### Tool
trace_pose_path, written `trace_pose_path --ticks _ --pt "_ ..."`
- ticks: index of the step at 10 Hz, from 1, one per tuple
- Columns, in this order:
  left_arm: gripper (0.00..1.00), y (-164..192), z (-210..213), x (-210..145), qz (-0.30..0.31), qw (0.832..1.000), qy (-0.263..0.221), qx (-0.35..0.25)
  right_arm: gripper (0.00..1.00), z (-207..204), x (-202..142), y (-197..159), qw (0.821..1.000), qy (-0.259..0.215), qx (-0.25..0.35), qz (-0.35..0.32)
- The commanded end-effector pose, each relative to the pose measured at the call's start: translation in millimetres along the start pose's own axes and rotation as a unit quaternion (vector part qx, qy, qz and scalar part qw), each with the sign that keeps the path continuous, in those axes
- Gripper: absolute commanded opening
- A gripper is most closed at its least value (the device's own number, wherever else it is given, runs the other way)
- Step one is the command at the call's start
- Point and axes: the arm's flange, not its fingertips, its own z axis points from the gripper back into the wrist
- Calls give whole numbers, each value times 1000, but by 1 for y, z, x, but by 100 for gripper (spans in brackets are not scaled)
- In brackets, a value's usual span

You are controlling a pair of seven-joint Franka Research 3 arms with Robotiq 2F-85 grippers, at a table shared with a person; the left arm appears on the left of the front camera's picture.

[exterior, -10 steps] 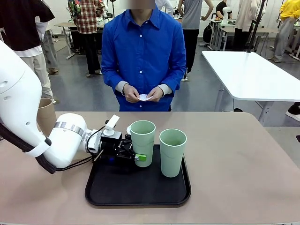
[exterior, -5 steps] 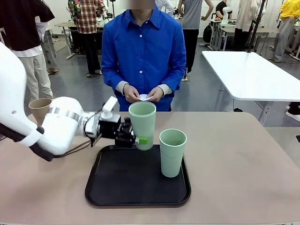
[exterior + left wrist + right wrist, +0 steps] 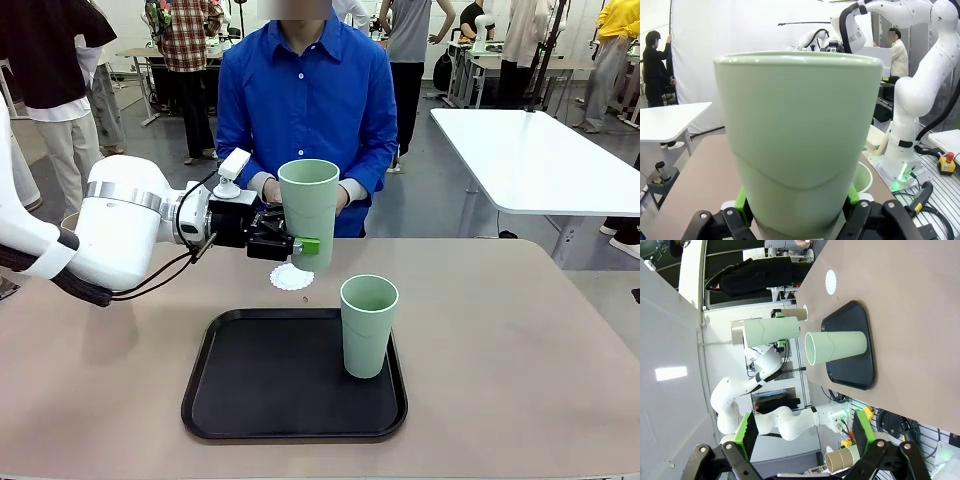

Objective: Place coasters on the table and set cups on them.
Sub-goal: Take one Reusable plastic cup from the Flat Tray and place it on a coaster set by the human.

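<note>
Over the far side of the wide beige tabletop point(image 3: 500, 320), the left gripper point(image 3: 303, 243) is clamped on a tall pale mint-green tumbler point(image 3: 309, 205), up in the air above a small white lacy paper doily point(image 3: 291, 278) — the right gripper point(image 3: 804, 427) gapes wide with nothing in it.

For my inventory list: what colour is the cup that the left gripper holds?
The cup is pale mint green, clearest in the left wrist view.

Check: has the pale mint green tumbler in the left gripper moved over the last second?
Yes. The pale mint green tumbler rose off the black rectangular tray and now hangs past its far edge, near the white lacy paper doily.
</note>
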Motion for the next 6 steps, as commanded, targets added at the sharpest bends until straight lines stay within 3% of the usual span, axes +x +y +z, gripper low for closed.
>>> trace_pose_path --ticks 1,3,4,6 --pt "72 1 -1 0 -1 1000 -2 -1 100 -1 0 1 1000 -1 11 4" --pt "72 1 -1 0 -1 1000 -2 -1 100 -1 0 1 1000 -1 11 4" --pt "83 0 0 -1 1 1000 0 0 100 -1 0 1 1000 -1 11 4" --pt "83 82 8 -11 6 1000 -5 10 100 -1 0 1 1000 -1 11 4"
